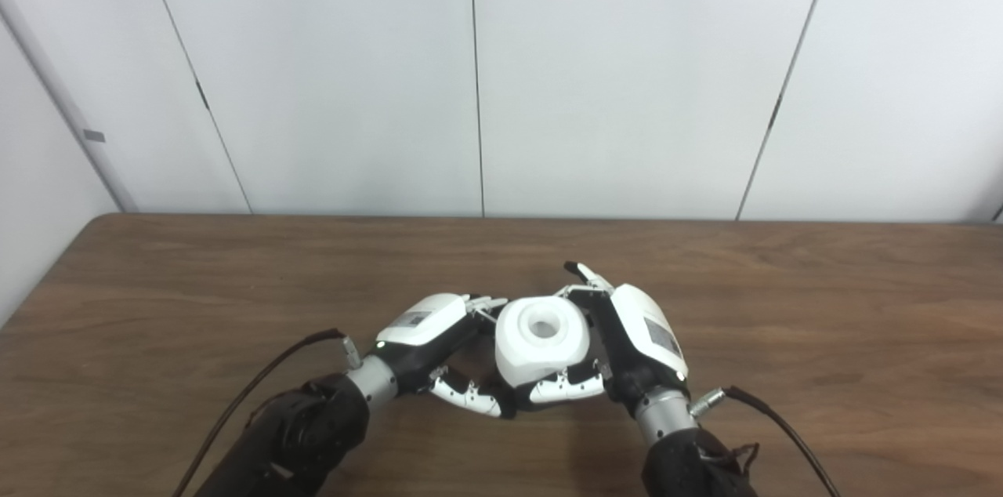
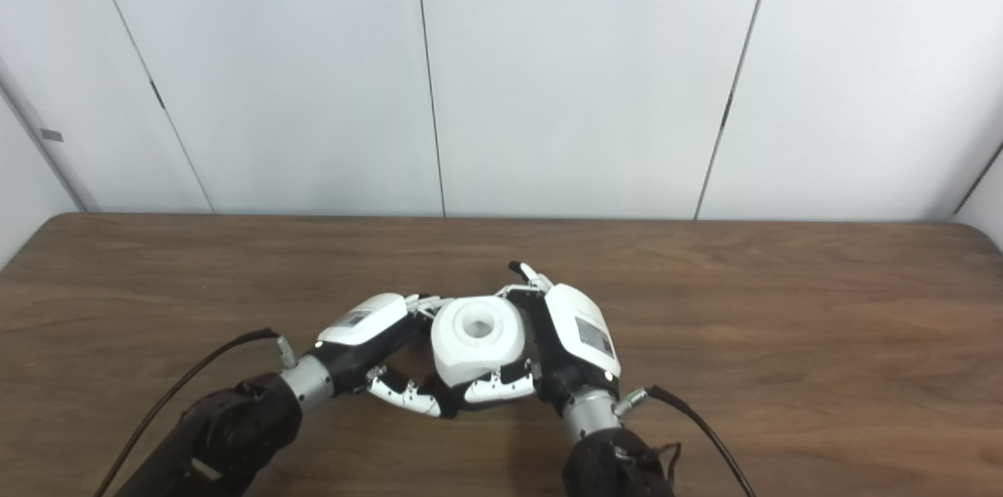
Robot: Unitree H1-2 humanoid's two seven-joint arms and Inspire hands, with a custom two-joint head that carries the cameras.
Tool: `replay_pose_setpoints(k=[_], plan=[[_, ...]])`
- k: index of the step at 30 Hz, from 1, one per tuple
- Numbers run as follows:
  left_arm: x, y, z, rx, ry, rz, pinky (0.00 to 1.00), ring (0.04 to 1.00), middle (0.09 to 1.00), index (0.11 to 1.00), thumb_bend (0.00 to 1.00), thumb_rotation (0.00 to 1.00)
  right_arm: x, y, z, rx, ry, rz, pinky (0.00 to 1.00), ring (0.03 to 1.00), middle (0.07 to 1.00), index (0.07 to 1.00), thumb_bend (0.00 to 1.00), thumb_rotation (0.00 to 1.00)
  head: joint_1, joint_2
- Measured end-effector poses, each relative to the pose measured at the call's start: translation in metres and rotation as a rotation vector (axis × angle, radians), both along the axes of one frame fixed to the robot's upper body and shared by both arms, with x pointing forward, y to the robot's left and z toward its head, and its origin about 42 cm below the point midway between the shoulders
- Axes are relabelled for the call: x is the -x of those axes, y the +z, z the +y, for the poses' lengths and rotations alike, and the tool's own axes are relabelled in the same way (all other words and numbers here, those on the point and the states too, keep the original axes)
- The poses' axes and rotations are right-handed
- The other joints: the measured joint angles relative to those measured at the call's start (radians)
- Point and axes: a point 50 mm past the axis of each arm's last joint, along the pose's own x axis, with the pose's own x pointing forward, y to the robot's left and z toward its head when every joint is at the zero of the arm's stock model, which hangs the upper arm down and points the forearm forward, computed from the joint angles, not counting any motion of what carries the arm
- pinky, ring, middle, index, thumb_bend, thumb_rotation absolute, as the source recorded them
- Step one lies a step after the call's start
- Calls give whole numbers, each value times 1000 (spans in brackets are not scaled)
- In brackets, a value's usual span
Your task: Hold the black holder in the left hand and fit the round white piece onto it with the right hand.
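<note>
White wall panels with dark vertical seams are standing behind a brown wood-grain worktop (image 1: 235,285).

Both hands are meeting near the worktop's middle, toward the near edge. Between them is sitting the round white piece (image 1: 542,340), a chunky rounded block with a circular recess showing on its top face.

Right hand (image 1: 627,340) is gripping the white piece from the right side: its fingers (image 1: 566,389) are curling around under the near face, and one finger is pointing up and away behind the piece.

Left hand (image 1: 439,332) is coming in from the left, pressed close against the piece's left side. Its fingers (image 1: 468,397) are curling beneath and toward the right hand's, but whether they are grasping anything cannot be told. The black holder itself cannot be made out; only dark shapes are showing under the white piece, between the two hands.

Dark cables are trailing from both wrists.
</note>
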Motion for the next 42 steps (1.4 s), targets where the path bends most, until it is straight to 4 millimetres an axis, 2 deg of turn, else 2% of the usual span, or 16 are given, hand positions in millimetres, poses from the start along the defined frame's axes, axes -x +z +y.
replay_pose_setpoints(k=[42], plan=[[0,0,0,-1,-1,-4,989,960,942,477,516,47,-5,-6,-1,-7,-1,6,717,916,933,481,503,143,-11,-12]])
